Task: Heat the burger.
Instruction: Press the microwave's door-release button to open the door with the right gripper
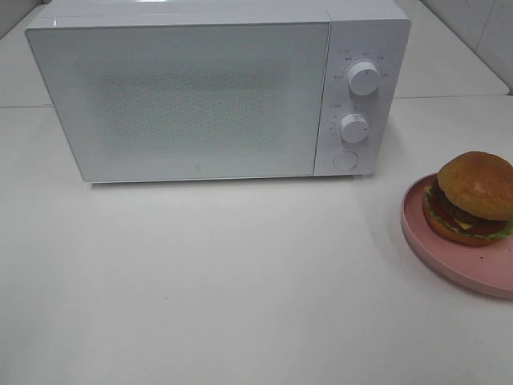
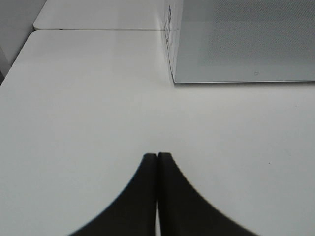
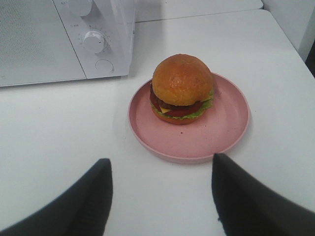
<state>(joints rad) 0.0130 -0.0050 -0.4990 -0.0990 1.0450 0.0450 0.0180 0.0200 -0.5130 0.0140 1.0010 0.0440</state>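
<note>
Pressing tip to tip, the fingers of the left gripper are clenched on nothing, poised over the white table with the microwave's front corner ahead of them. The right gripper has its jaws spread wide and empty, one finger on either side of the view toward the pink plate. The plate lies flat on the table at the right edge of the high view, partly cut off there. The burger sits upright on it, on the half farther from that gripper, untouched. Beyond, close to the plate, stands the white microwave, door shut, with two knobs above a round button.
</note>
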